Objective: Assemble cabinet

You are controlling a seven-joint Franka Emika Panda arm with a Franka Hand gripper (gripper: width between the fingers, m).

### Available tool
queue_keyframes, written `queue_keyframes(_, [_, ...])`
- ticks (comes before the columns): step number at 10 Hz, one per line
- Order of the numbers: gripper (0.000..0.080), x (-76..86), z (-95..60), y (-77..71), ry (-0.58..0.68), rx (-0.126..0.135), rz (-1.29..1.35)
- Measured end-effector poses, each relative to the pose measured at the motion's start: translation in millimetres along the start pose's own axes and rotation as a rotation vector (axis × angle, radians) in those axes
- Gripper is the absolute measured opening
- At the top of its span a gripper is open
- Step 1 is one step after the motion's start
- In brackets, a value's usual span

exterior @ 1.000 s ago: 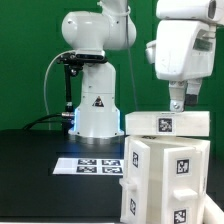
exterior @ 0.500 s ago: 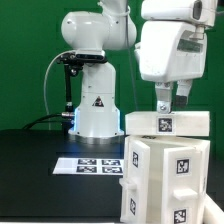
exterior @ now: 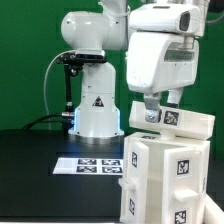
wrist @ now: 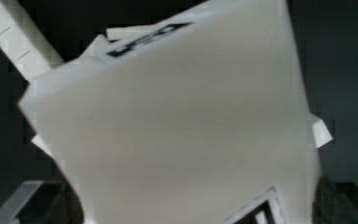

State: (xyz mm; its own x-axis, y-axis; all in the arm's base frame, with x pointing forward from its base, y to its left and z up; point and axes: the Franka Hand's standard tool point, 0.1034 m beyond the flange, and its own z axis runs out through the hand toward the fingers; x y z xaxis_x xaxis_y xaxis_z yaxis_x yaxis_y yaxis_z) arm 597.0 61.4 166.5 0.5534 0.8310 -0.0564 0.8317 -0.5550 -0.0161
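The cabinet (exterior: pixel 165 180) is a white box with marker tags, standing at the exterior view's lower right. A flat white panel (exterior: pixel 192 122) with tags lies across its top. My gripper (exterior: pixel 160 108) has come down at that panel's end on the exterior view's left, with one finger (exterior: pixel 149 114) in front of the panel's edge and the other behind it. The jaws stand apart on either side of the panel. In the wrist view the white panel (wrist: pixel 176 130) fills almost the whole picture, with a tag (wrist: pixel 149 40) at its far end, and my gripper (wrist: pixel 179 208) straddles it.
The marker board (exterior: pixel 98 163) lies flat on the black table to the exterior view's left of the cabinet. The arm's white base (exterior: pixel 95 105) stands behind it, in front of a green backdrop, with a black stand (exterior: pixel 68 80) beside it.
My gripper has moved down and toward the exterior view's left, from above the top panel to around its end. The cabinet has not moved, but the panel has tilted, with its end at my gripper raised.
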Motion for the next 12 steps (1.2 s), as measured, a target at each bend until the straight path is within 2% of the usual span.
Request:
queue_keyframes(2, [0.0649,-0.5,-0.2,0.3,0.0,0.0,0.006])
queue_keyframes(4, [0.0649,0.8,-6.7,0.3,0.004,0.0,0.022])
queue_keyframes(6, [0.0649,5.6,-16.7,-6.3,0.017,-0.005,0.029])
queue_keyframes(7, [0.0649,9.4,-21.5,-12.0,0.025,-0.019,0.044])
queue_keyframes(8, [0.0649,10.4,-22.4,-15.6,0.036,-0.026,0.06])
queue_keyframes(12, [0.0649,7.8,-19.8,-13.0,0.036,-0.03,0.066])
